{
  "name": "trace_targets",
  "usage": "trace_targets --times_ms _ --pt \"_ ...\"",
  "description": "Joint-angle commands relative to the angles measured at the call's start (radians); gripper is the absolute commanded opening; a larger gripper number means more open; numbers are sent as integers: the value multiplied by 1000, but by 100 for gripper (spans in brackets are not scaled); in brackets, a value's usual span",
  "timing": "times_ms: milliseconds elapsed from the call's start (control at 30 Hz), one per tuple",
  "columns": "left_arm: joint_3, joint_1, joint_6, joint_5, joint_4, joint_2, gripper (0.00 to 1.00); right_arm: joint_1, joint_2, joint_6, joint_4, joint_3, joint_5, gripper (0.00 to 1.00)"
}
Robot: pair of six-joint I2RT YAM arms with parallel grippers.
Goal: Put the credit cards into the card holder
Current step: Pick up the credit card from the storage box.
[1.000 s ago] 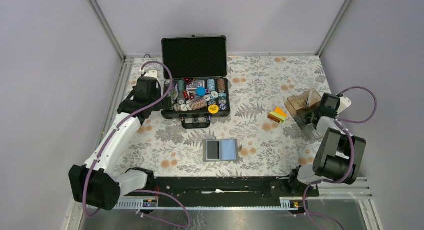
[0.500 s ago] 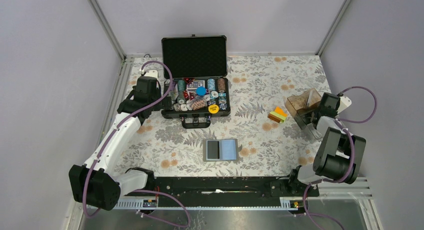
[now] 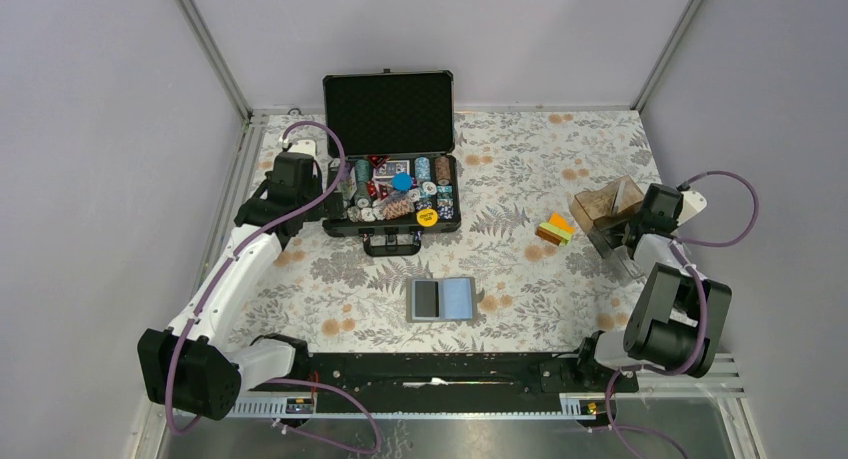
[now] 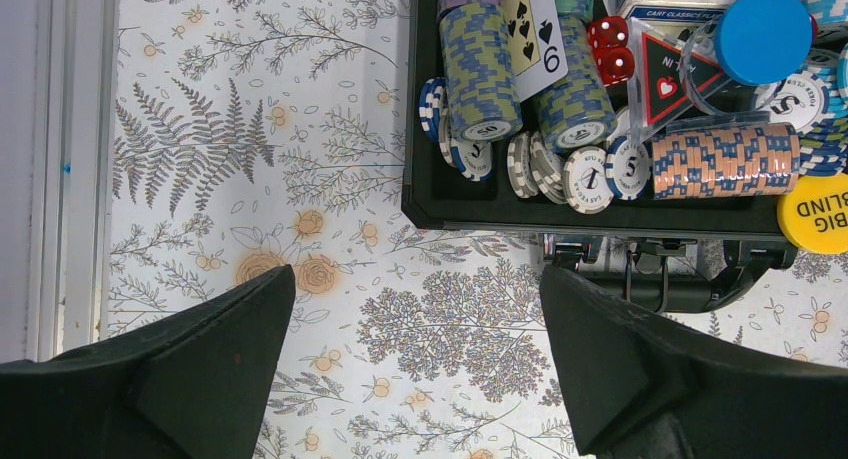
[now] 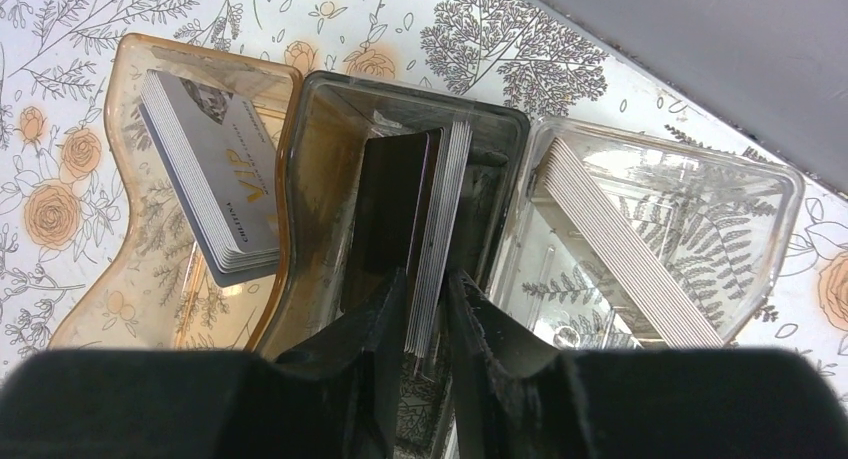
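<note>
Resting on the floral-patterned table [image 3: 520, 179], a small stack of orange, yellow-green and brown pads lies right of centre with nothing touching it; no print on it can be read from above. A flat grey case lies well apart from it, nearer the arm bases, one dark and one light blue panel facing up. Just right of the coloured stack stands the three-compartment clear brownish acrylic box [image 5: 290, 129]; its amber compartment holds pale cards, the top one marked "VIP" in gold above a smaller word too blurred to read. The right arm is folded, elbow raised near the table's edge and wrist over the box, and the right fingers [image 5: 398, 304] stand narrow, pinching an upright bundle of thin grey-edged cards [image 5: 432, 229] in the dark middle compartment. The left arm stretches along the table's left side, its left fingers [image 4: 230, 329] spread wide above bare table beside the front corner of the open black chip case [image 3: 390, 114]. Inside, chips show "1" and "5", a six of spades lies on the stacks, and a yellow disc reads "BIG BLIND".
</note>
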Motion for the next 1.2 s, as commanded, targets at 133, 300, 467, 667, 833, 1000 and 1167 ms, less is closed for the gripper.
trace_targets --times_ms 133,300,467,667,833,1000,1167 --pt "-4 -6 -2 11 49 -31 99 6 -108 -15 -43 33 62 28" --pt "-5 -6 -3 14 51 -35 99 6 -126 -29 -34 27 66 14" --pt "-7 -6 -5 15 52 -41 99 6 -135 -14 -61 36 51 8" --pt "-7 -6 -8 30 55 -54 99 6 -215 -30 -128 84 82 9" --pt "-7 -5 -15 48 59 -78 99 6 -284 -40 -211 133 95 8" --pt "17 -6 -61 98 51 -115 99 16 -370 -33 -256 156 1 0" --pt "19 -8 -182 251 61 -180 99 116 -426 -3 -259 157 -163 0"
